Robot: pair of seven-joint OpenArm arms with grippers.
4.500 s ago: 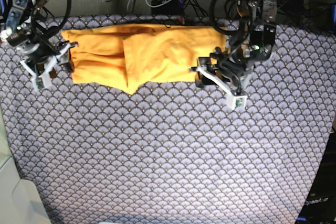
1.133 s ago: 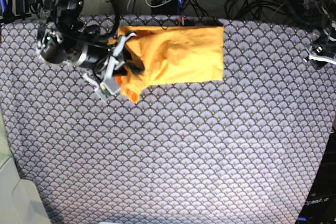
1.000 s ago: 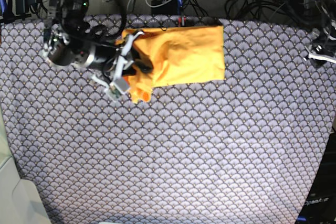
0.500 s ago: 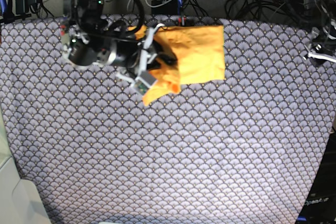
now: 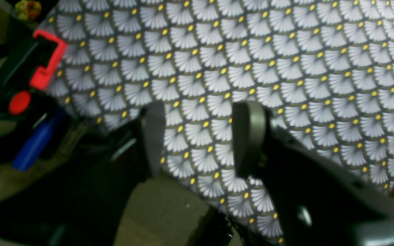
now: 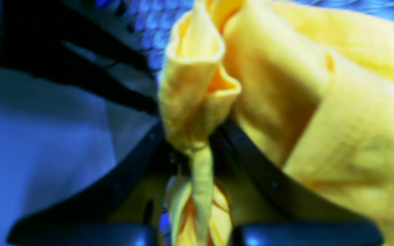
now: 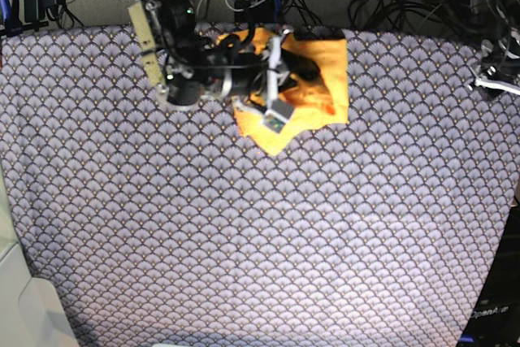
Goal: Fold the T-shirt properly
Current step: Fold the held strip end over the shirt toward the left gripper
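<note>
right pincer (image 6: 197,150) clamped on a bunched fold of the shirt (image 7: 325,79) (soft, thin, light); grip doubled edges, since it sags. left pincer (image 5: 197,136) open, empty.

right gripper (image 6: 197,147): clamped on cloth | left gripper (image 5: 198,136): jaws apart, apparently empty, at table edge

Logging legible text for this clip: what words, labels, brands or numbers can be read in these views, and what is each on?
"OpenArm": faint grey lettering on the dark surface at the bottom right corner of the base view; the end is cut off or too dim to be sure.
T-shirt: plain, no print.
Table cloth: scale pattern only, no text.
Left wrist and right wrist views: nothing readable, both blurred.
</note>
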